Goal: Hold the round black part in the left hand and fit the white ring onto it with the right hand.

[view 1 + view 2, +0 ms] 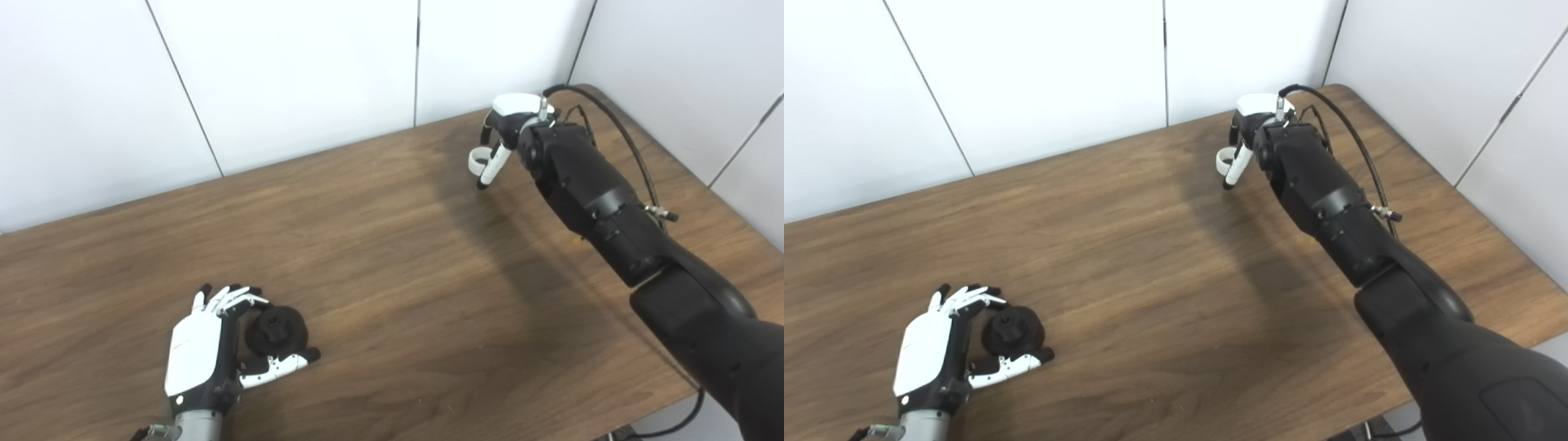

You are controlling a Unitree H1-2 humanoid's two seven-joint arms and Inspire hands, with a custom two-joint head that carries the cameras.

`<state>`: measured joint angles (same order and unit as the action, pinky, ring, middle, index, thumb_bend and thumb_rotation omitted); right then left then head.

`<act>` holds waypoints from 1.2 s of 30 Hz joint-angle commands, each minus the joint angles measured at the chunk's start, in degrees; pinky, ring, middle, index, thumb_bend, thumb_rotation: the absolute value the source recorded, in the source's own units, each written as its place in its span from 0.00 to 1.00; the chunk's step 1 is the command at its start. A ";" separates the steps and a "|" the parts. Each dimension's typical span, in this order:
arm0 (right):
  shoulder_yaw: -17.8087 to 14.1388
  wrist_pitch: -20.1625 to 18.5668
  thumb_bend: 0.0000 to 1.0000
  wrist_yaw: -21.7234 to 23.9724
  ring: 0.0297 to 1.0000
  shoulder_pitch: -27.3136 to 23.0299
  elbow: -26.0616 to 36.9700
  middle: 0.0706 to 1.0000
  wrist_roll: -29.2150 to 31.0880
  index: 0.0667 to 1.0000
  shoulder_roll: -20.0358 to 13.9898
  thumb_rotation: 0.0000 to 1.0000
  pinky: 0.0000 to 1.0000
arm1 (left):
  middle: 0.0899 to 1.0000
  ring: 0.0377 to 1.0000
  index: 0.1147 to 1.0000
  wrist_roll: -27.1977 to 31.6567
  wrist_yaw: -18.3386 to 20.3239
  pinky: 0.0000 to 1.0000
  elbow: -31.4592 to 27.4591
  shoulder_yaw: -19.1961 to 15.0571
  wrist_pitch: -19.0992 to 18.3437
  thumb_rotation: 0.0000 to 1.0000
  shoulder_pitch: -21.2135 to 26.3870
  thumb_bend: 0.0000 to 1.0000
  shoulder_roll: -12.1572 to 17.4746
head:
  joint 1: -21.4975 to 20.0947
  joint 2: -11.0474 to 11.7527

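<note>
Near left on the table [380, 257], the left hand [202, 352] cups the black part [277, 331], fingers curled over its far edge and thumb under its near edge; whether it is lifted or resting on the wood I cannot tell. The part looks like stiff moulded plastic, fairly light, with a raised hub at its centre; holding it by the rim leaves that hub free. Far right, the right hand [505, 144] pinches the white ring [478, 162] just above the table. The ring seems thin, rigid, light and smooth, so it could slip; a grip on its outer edge keeps the bore clear.
</note>
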<state>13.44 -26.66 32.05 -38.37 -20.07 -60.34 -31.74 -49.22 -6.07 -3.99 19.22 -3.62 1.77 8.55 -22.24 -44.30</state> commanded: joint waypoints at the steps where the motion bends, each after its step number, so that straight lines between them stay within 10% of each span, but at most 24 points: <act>1: -0.48 -0.23 0.88 -0.64 1.00 -2.50 1.30 0.92 -0.89 0.69 -0.83 0.28 1.00 | 0.75 0.86 0.42 -0.28 0.82 1.00 0.06 0.29 -0.29 0.05 -0.69 0.52 0.64 | 0.01 -0.15; 36: -1.40 -0.23 0.86 -1.04 1.00 -1.75 1.32 0.91 -1.68 0.68 -0.35 0.27 1.00 | 0.75 0.86 0.42 -0.43 0.94 1.00 0.11 0.35 -0.28 0.05 -0.33 0.52 0.69 | -0.23 -0.30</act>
<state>12.47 -26.66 32.06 -37.45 -19.97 -61.31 -30.98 -49.24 -5.96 -4.07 19.25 -3.60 1.76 8.63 -22.41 -44.56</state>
